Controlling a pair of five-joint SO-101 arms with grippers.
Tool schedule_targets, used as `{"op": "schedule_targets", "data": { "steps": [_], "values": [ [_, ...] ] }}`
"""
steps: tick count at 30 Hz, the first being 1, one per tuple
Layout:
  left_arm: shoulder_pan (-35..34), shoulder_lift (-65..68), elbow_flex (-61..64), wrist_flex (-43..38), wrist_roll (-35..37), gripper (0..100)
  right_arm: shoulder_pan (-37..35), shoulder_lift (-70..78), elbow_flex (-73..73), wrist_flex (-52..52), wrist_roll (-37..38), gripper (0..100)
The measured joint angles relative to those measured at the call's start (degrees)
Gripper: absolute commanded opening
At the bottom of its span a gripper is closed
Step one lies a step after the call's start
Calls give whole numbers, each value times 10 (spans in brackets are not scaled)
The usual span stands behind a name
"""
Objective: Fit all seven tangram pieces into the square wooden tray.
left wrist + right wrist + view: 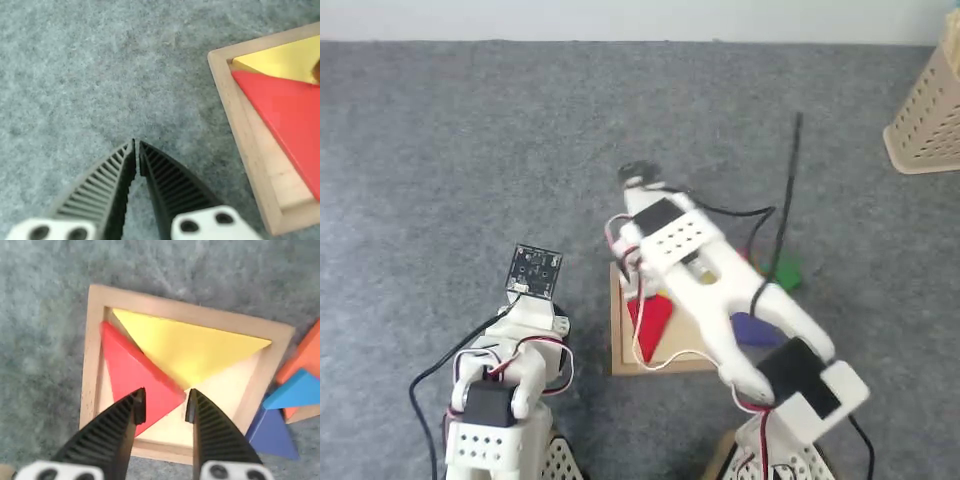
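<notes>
Your right gripper (164,402) hangs over the square wooden tray (94,365) with its jaws apart and nothing between them. Its tips are above the inner point of the large red wooden triangle (132,377). Your left gripper (136,150) sits just off the tray's outer edge, over the grey carpet (100,75), with its jaws all but closed and nothing held.

Inside the tray you have two of the seven pieces. The red triangle lies along one wall. The large yellow wooden triangle (185,347) lies along the adjoining wall, and the two meet near the tray's middle. You cannot tell whether the red one lies fully flat; one of its corners looks close to riding on the rim. Roughly half of the tray floor is bare.

Outside the tray, on the side away from your left gripper, lie a dark blue triangle (272,432), a light blue triangle (295,390) and an orange piece (305,357), all clustered against the tray wall. A green piece (787,272) lies a little farther out. By that count five pieces are yet to go in, and only four can be picked out.
</notes>
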Motion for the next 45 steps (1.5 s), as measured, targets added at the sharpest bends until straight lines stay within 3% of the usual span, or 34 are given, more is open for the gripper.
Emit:
{"op": "schedule_targets", "data": {
  "steps": [5, 8, 17, 27, 33, 45],
  "values": [
    [0, 0, 0, 0, 0, 12, -3, -2, 11, 2, 0, 118],
    [0, 0, 0, 0, 0, 12, -2, -3, 11, 2, 8, 2],
    [0, 0, 0, 0, 0, 12, -2, -14, 94, -123, 82, 6],
    [0, 0, 0, 0, 0, 12, 0, -98, 146, -139, 99, 6],
    [0, 0, 0, 0, 0, 12, 47, -158, 199, -210, 105, 6],
    [0, 0, 0, 0, 0, 12, 30, -100, 221, -233, 143, 6]
  ]
}}
